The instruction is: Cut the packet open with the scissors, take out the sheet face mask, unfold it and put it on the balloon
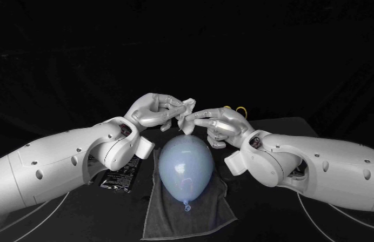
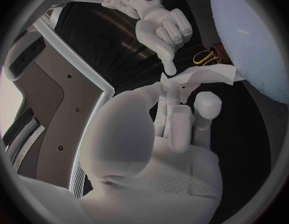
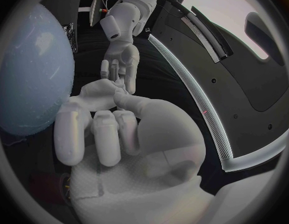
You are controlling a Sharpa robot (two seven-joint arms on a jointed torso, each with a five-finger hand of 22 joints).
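Balloon, pale blue, lies on a grey cloth at the middle of the worktop. Just above its far end my left hand and right hand meet, the fingers of each pinching the crumpled white sheet mask. The dark packet lies left of the balloon, and the yellow-handled scissors are beyond my right hand.

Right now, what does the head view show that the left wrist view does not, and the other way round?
Head view: the packet and the towel under the balloon. Left wrist view: the left hand with its fingertips pinching the mask at its edge, seen from close. Both: the balloon, the mask, the right hand holding it too, and the yellow handle of the scissors.
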